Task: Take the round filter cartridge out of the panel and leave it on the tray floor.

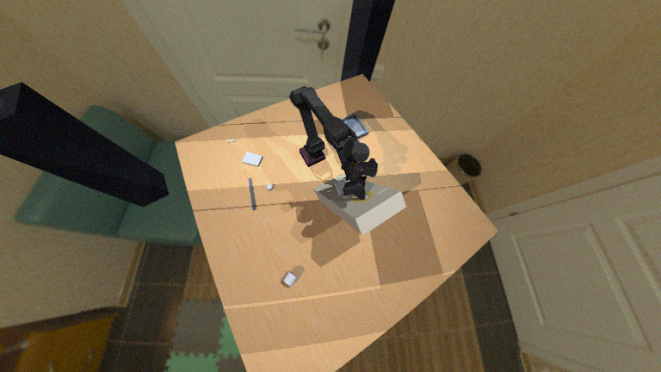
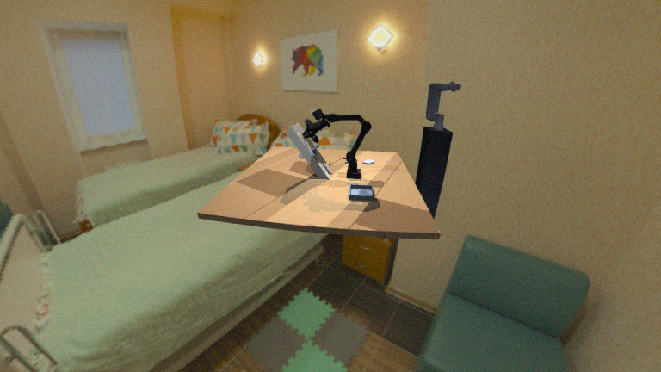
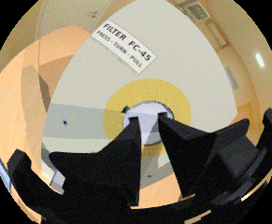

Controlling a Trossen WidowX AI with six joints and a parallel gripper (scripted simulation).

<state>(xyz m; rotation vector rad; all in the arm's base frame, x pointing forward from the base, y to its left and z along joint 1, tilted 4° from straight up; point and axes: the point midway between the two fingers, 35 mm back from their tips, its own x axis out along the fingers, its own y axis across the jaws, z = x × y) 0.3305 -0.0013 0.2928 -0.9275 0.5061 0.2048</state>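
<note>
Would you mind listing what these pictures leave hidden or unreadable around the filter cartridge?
- Wrist: the gripper fingers cover the left and right parts of the filter cartridge; its two slots are hidden.
- Top: the gripper and wrist hide the cartridge in the service panel.
- Exterior: the panel is seen edge-on and small; the cartridge is not visible.
- Wrist: the label has small, blurred lower lettering.

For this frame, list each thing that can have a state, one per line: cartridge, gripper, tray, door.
filter cartridge: seated in the service panel, inside the yellow ring, not out yet.
gripper: shut on the filter cartridge, fingers at its face.
service panel: tilted, propped on the table.
tray: flat on the table, no cartridge in it.
door: closed.
</note>
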